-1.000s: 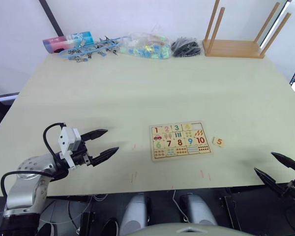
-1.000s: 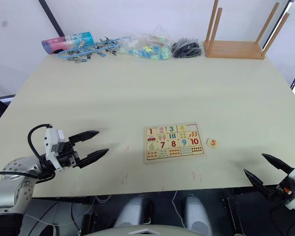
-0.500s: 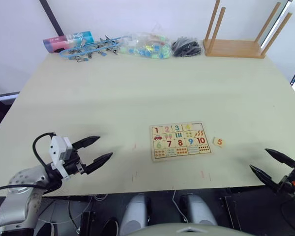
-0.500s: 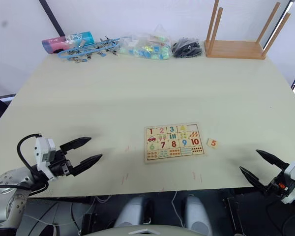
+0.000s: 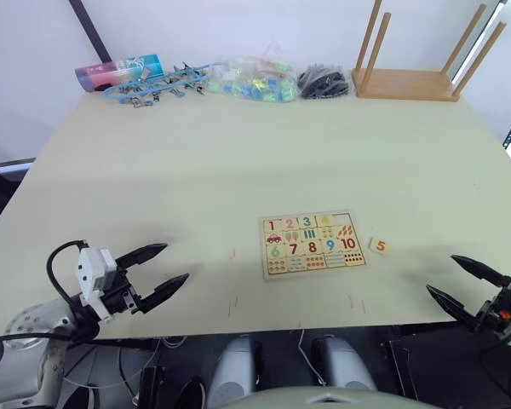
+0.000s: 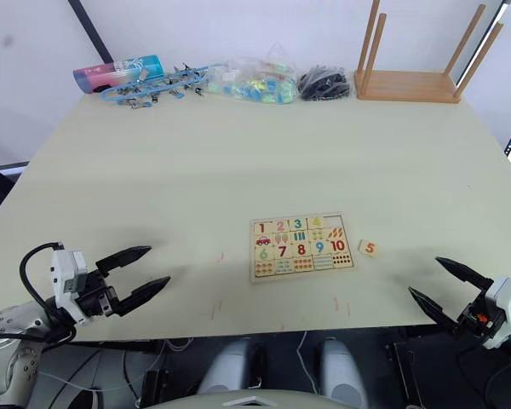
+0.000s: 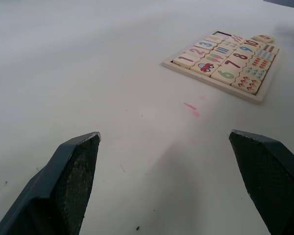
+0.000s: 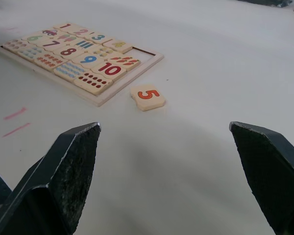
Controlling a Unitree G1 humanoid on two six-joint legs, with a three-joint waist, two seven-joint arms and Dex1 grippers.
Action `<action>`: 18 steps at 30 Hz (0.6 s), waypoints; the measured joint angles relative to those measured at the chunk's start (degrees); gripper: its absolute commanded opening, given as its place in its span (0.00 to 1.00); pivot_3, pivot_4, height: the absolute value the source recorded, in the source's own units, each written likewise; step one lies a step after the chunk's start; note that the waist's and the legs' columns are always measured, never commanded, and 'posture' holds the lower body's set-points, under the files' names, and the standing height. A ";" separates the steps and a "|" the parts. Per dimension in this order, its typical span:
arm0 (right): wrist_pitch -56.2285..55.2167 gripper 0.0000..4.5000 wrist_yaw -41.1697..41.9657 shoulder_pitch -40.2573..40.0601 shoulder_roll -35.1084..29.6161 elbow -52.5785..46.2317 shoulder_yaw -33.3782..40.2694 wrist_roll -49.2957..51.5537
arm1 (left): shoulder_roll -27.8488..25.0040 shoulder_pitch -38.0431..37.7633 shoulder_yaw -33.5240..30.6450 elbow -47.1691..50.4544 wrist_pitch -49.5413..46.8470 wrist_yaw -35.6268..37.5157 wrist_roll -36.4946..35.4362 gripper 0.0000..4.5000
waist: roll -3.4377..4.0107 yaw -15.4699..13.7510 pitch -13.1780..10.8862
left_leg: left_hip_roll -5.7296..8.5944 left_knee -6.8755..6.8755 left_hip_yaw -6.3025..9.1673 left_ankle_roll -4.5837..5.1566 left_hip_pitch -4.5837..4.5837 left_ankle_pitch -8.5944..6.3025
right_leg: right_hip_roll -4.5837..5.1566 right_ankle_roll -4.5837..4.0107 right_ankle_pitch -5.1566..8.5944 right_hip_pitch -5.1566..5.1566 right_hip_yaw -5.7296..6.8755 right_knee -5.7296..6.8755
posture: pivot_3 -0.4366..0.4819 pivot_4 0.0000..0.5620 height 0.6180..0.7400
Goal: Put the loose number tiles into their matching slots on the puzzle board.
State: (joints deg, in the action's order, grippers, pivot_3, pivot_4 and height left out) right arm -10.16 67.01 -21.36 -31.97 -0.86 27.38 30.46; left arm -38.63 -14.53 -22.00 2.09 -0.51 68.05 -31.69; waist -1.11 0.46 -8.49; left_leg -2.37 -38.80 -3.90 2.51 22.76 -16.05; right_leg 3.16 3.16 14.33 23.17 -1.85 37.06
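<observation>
The small pale-wood tile with an orange 5 (image 8: 147,96) lies on the table just right of the flat pale-wood puzzle board (image 6: 301,247), whose far-right slot (image 8: 142,52) is bare. Both the right gripper (image 6: 443,286) and left gripper (image 6: 137,273) hang spread wide and empty. The right one should probably reach in, pinch the tile by its edges and lower it flat into that slot.

Far edge of the pale bench (image 5: 196,162), left to right: a pink-and-blue cylindrical pack (image 5: 118,72) lying on its side, a tangle of blue straps with metal clips (image 5: 157,85), a clear bag of coloured pieces (image 5: 254,79), and a bundle of black items (image 5: 323,82). An upturned wooden stool (image 5: 416,61) stands at the far right corner, four legs pointing up. Short red marks (image 5: 232,253) show on the bench surface near its front edge.
</observation>
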 measured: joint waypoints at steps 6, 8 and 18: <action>3.48 0.98 -1.65 1.72 -1.88 -0.32 -1.95 -0.45 | -1.19 2.18 0.28 -2.90 1.80 3.42 0.75 1.00 | 0.00 0.11 0.01 | 0.00 0.00 -0.03 0.00 -0.01 0.00 | -0.02 0.00 0.00 0.00 -0.03 0.00 | 0.48 0.27 0.98; 5.19 0.98 -1.95 2.34 -3.05 -0.57 -3.15 -0.81 | -1.27 3.97 1.11 -3.07 2.04 4.46 0.98 1.00 | 0.00 -0.01 0.01 | 0.01 0.00 -0.04 0.00 -0.01 0.00 | -0.03 0.01 -0.01 0.00 -0.03 0.00 | 0.48 0.27 0.98; 10.16 0.98 -1.78 9.23 -8.90 -0.23 -8.37 -3.31 | -2.20 10.04 5.79 -3.05 1.97 10.57 0.62 1.00 | 0.00 0.15 0.01 | 0.04 -0.03 -0.07 0.02 -0.02 0.01 | -0.10 0.04 -0.03 -0.02 -0.04 0.01 | 0.48 0.27 0.98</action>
State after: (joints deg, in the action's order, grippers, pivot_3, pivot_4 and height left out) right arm -0.01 65.23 -12.13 -40.88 -1.10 19.01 27.15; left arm -40.83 -4.49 -16.21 -0.96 1.46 78.61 -31.06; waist -1.11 0.60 -8.49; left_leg -2.34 -38.83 -3.97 2.53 22.74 -16.04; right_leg 3.06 3.20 14.30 23.15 -1.89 37.08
